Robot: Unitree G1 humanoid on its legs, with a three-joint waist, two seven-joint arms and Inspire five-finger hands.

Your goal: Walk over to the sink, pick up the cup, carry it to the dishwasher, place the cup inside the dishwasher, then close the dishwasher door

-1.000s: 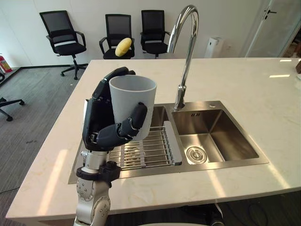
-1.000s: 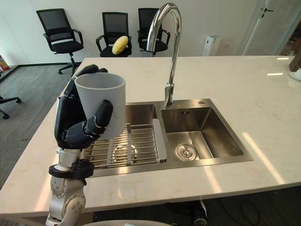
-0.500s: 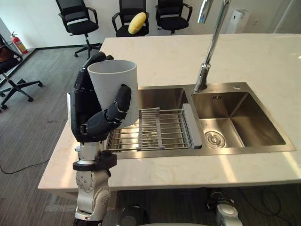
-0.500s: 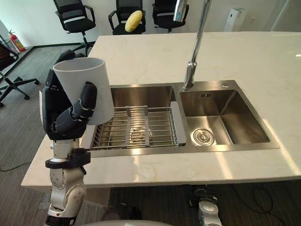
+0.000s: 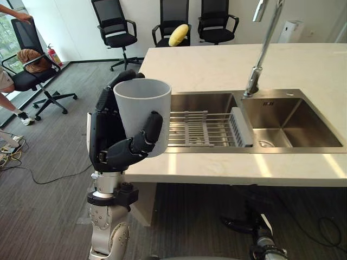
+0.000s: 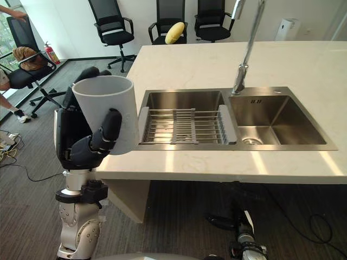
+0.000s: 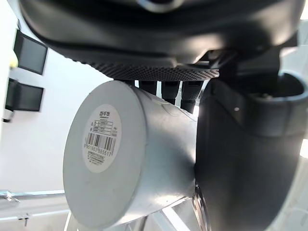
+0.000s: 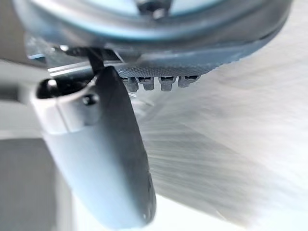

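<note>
Nearest: the left hand (image 5: pixel 116 143), fingers and thumb wrapped round the grey cup (image 5: pixel 143 108). Held upright, mouth up, empty as far as can be seen, clear of every surface. Labelled base showing in the left wrist view, bare of support. Right hand (image 8: pixel 106 159) seen from its own wrist, carrying nothing; open.

Judged from this: walk to the sink done, pickup done, carry under way. Left to do: reaching the dishwasher, setting the cup inside, shutting the door.

Just beyond the cup: the near-left corner and front edge of the worktop (image 5: pixel 233 168), the likeliest thing to clip on a turn. Looks wise to keep the cup high and on this side of that edge.

On the worktop, the sink (image 5: pixel 293 127) with two basins, a wire rack (image 5: pixel 200 130) across the left one, and the tall tap (image 5: pixel 260 59) rising behind the divide. Cup well apart from the tap.

To the left, open grey floor (image 5: pixel 43 189), seemingly the widest room for stepping. Further left, an office chair (image 5: pixel 32 76) with a person's leg (image 5: pixel 8 92) at the picture's edge, worth a wide berth.

Farthest back, a row of black chairs (image 5: pixel 116 32) by the wall, a yellow object (image 5: pixel 178 34) lying on one.
</note>
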